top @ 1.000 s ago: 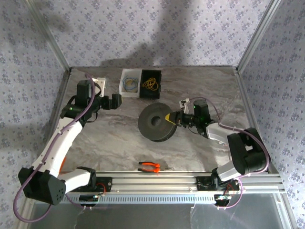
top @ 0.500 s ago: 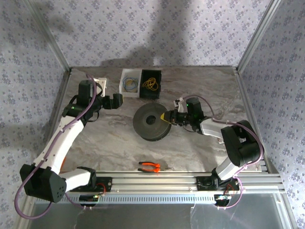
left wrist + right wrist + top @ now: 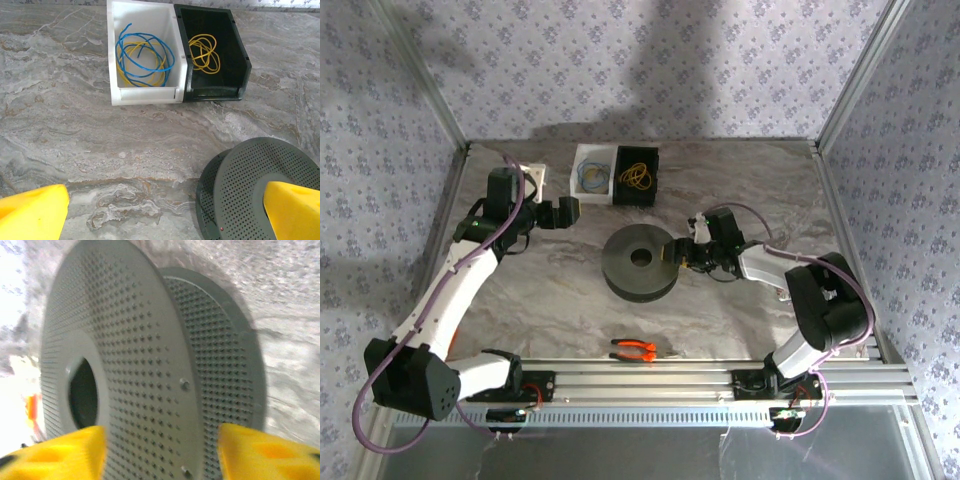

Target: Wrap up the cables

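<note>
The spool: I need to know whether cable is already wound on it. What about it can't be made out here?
1. Top external: the upper flange of the spool covers its core, so any winding is hidden.
2. Right wrist: the gap between the flanges is dark shadow; the left side is washed out.
3. Left wrist: the bottom edge cuts the spool off, and a finger of the left gripper covers part.

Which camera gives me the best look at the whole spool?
Top external: the spool shows whole, lying flat with its centre hole clear and the right gripper at its rim. Left wrist catches part of its perforated flange at the frame's lower right. Right wrist gives a cropped close-up of flanges and hub hole.
</note>
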